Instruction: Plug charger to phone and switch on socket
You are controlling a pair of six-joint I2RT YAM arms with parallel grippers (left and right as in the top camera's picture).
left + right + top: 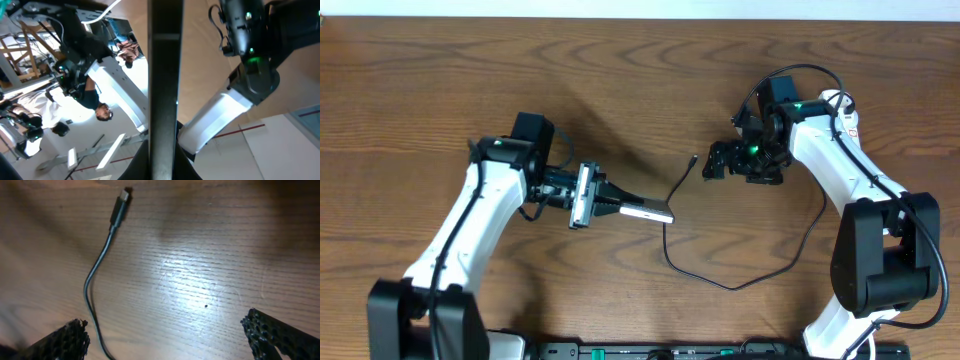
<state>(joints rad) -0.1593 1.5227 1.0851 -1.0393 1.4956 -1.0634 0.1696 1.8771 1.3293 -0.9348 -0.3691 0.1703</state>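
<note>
My right gripper point(711, 166) is spread wide and empty. My left gripper point(610, 203) is clenched on the phone point(648, 210), which shows edge-on from above. The charger point(667, 240) lies on the table point(620, 80), its cable passing the phone's free end. Its plug point(122, 199) lies beyond that end on my right gripper's side, long axis slanting away from the phone. The plug sits ahead of my right fingers, not between them. The right arm is nearer and likely takes it. The socket is partly hidden by my right arm.
</note>
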